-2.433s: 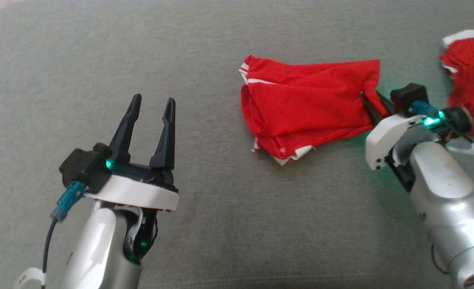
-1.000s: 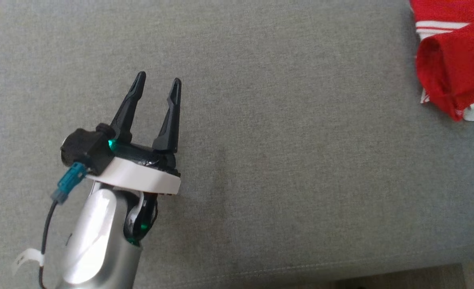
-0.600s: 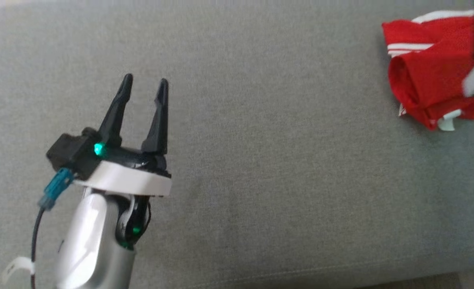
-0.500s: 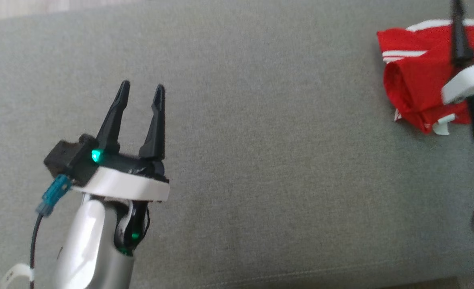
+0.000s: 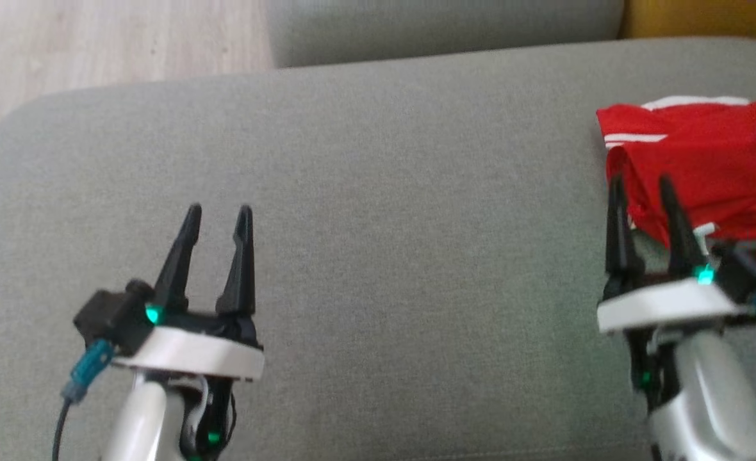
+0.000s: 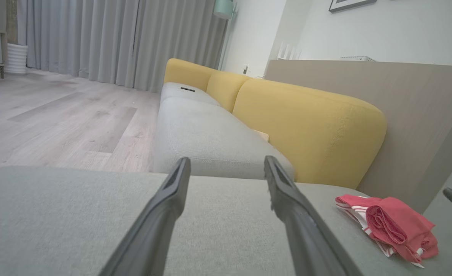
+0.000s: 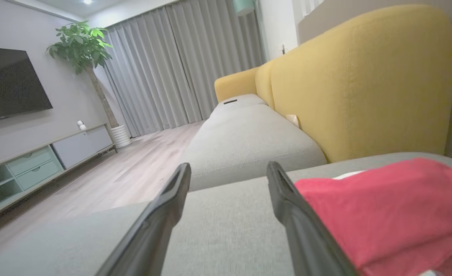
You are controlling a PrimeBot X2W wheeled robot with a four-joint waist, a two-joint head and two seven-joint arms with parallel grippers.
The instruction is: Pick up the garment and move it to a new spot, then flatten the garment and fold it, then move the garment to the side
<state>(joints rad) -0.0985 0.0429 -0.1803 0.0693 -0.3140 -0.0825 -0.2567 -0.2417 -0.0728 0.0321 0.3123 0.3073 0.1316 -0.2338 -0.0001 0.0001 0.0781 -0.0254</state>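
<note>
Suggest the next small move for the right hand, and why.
Probably ease the open right hand back toward the robot. The garment lies folded at the right side of the cushion, and in the right wrist view it sits beside the fingers, not between them. The left hand is open, well apart.

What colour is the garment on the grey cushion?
The garment is red with white stripes, clearest in the head view.

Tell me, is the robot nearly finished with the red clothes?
Nearly, it seems. Done: the red garment lies folded in a small bundle at the right end of the grey sofa cushion. In hand: nothing; the left gripper and right gripper are both open and empty, the right one beside the bundle. Left: probably nothing, unless the fold needs tidying.
</note>
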